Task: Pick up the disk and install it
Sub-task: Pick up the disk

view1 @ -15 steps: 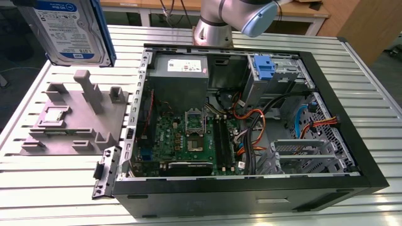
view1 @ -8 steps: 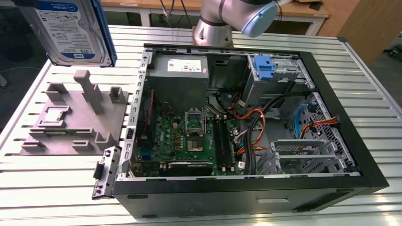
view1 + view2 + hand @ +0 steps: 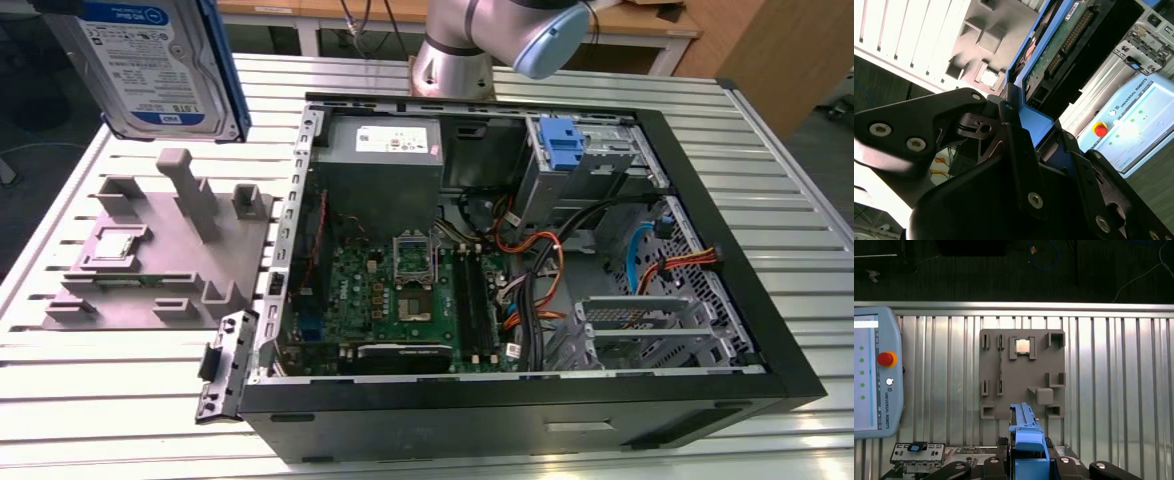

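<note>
The disk [image 3: 147,70], a silver-grey hard drive with a white-and-blue label and blue side rails, hangs upright in the air at the exterior view's upper left, above the grey holder plate [image 3: 160,250]. In the first wrist view I see the disk [image 3: 1026,437] edge-on, its blue rail sticking out from between the black fingers, with the holder plate [image 3: 1021,375] below it. In the second wrist view my gripper [image 3: 1026,125] is shut on the disk's blue rail, and the disk's green circuit board [image 3: 1064,45] faces the camera.
An open black computer case [image 3: 747,330] lies on the slatted metal table [image 3: 107,420], with a motherboard, a grey power-supply box [image 3: 380,150] and a drive cage holding a blue bracket [image 3: 561,145]. A teach pendant [image 3: 874,375] lies beside the holder plate. The arm's base [image 3: 454,60] stands behind the case.
</note>
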Available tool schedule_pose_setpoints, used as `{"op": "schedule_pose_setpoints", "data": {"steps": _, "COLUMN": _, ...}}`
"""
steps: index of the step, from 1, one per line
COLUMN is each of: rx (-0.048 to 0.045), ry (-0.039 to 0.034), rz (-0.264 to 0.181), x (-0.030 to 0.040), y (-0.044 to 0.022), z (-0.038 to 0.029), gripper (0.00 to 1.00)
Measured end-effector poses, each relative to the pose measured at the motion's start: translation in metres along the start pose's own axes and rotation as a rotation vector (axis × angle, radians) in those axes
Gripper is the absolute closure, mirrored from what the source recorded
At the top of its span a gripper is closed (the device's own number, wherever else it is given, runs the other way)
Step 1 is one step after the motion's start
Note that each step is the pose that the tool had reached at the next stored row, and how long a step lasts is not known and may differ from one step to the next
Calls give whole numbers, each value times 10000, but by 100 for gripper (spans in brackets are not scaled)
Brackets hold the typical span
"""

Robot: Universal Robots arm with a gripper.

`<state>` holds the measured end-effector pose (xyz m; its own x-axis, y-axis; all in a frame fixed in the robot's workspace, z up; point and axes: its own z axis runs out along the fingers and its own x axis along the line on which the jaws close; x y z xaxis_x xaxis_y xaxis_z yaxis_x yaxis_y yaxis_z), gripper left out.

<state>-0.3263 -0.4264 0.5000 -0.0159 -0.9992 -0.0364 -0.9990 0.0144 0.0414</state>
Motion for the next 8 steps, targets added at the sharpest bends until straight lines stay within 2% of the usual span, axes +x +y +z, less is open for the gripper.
{"op": "schedule_pose_setpoints", "data": {"steps": 5, "rx": 1, "ry": 1, "rz": 0, "x": 0, "y": -10, "z": 0, "gripper": 63}}
{"op": "schedule_pose_setpoints", "data": {"steps": 6, "rx": 1, "ry": 0, "rz": 0, "x": -2, "y": -98, "z": -4, "gripper": 63}}
{"op": "schedule_pose_setpoints", "data": {"steps": 8, "rx": 0, "ry": 0, "rz": 0, "x": -2, "y": -102, "z": -4, "gripper": 63}}
